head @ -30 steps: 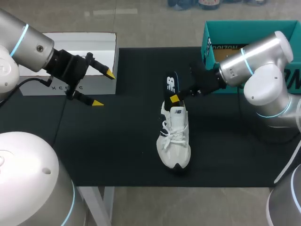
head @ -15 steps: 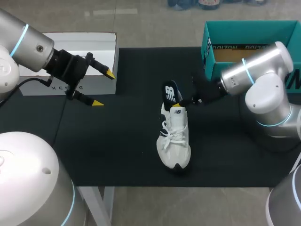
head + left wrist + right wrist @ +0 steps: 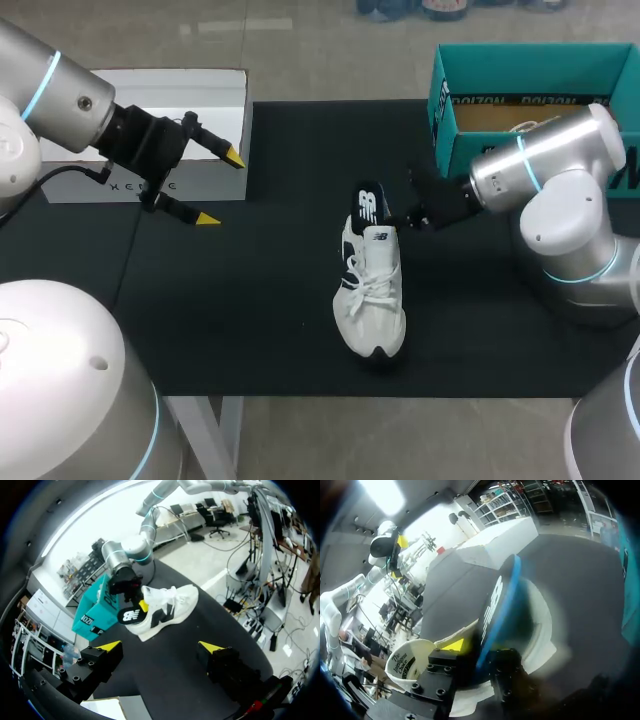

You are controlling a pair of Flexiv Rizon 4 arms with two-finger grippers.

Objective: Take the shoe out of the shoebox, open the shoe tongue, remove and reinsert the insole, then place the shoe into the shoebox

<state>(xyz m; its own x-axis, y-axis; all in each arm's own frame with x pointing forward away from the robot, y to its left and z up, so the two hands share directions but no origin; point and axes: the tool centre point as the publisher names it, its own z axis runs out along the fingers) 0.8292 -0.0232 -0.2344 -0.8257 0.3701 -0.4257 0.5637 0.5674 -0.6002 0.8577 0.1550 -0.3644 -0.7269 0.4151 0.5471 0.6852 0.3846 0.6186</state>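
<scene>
Your biggest thing here is the black mat (image 3: 250, 300), which covers the table from edge to edge, and everything sits on or beside it. At the far right corner you've got the teal shoebox (image 3: 443, 110), open at the top, with brown card showing inside. Across at the far left lies the white box (image 3: 190, 95), partly over the mat's edge. Now to the middle of the mat: the white shoe (image 3: 373, 300) stands on its sole, out of the shoebox and apart from it, with its laces tied and its toe towards the near edge. Rising out of its heel opening is the dark insole (image 3: 370, 205), blue at the rim and tilted up. Your right gripper (image 3: 392, 215) is clamped on that insole, one finger on each face. Your left gripper (image 3: 220, 188) hangs over the mat just beside the white box, with its yellow tips spread wide and nothing between them.
</scene>
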